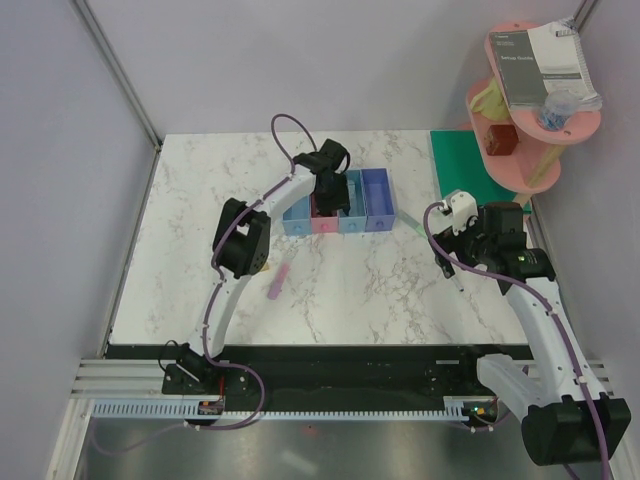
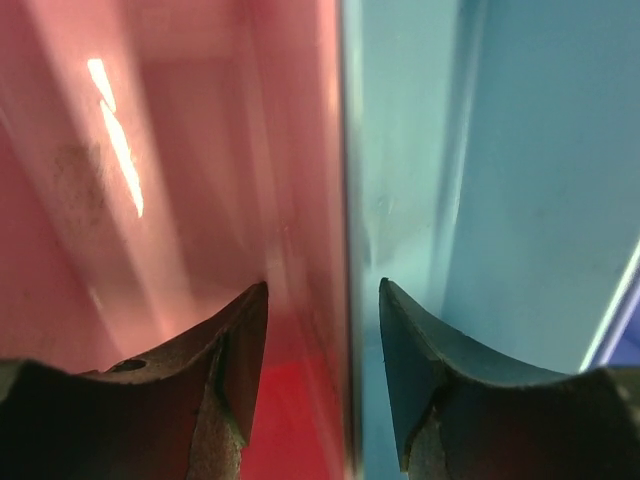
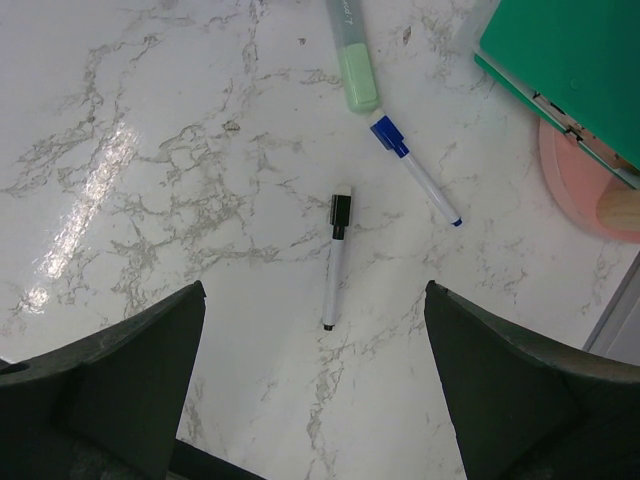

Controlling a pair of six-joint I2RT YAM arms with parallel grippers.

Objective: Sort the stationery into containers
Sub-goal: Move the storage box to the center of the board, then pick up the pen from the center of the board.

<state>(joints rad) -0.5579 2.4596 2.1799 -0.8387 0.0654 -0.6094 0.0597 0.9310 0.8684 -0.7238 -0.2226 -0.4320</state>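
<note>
The right fingers [image 3: 120, 390] stand wide apart with nothing between them, hovering over the tabletop [image 3: 150, 150] above a thin black-capped pen [image 3: 333, 255]. Just beyond it lie a blue-capped pen [image 3: 415, 180] and a green marker [image 3: 352, 55], all three loose on the marble near the corner of the green mat [image 3: 570, 70].

The left fingers [image 2: 180, 400] are apart and empty too. They are lowered into the row of bins [image 1: 377, 195] and straddle the wall between the pink bin [image 2: 150, 200] and the light blue bin [image 2: 520, 200] beside it. A red patch shows low in the pink bin (an item or a reflection, I cannot tell).

A pink marker [image 1: 277, 283] lies alone on the tabletop in front of the bins, well apart from them.

I judge the sorting only partly done. At least four pieces lie outside the bins, and the left arm hides most of what the bins hold. The black-capped pen looks the likeliest next pick.
</note>
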